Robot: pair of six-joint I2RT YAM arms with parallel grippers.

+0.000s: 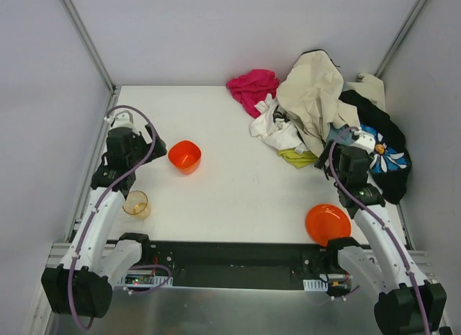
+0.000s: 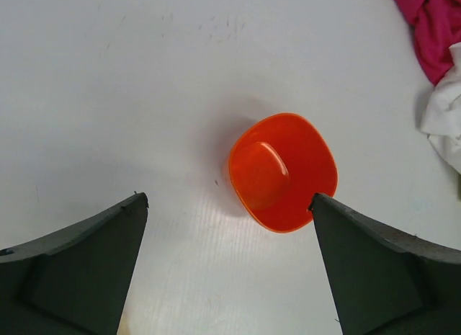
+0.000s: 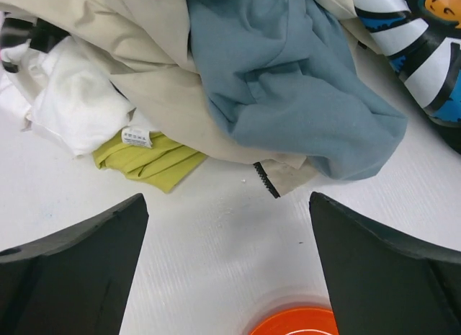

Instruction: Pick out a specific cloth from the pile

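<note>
The yellow-green cloth (image 1: 297, 158) pokes out from under the near edge of the pile (image 1: 317, 104) at the back right; most of it is hidden beneath cream and white garments. In the right wrist view the cloth (image 3: 148, 161) lies ahead and left of my open fingers, with a white tag on it. My right gripper (image 1: 337, 149) is open and empty, just right of the cloth at the pile's near edge. My right gripper (image 3: 227, 266) hovers over bare table. My left gripper (image 1: 155, 149) is open and empty at the left, beside an orange bowl; it (image 2: 227, 266) holds nothing.
An orange bowl (image 1: 184, 155) sits mid-left, seen too in the left wrist view (image 2: 282, 172). An orange plate (image 1: 328, 224) lies near the front right, its rim showing in the right wrist view (image 3: 295, 323). A clear cup (image 1: 136, 204) stands front left. A magenta cloth (image 1: 253, 87) lies at the back.
</note>
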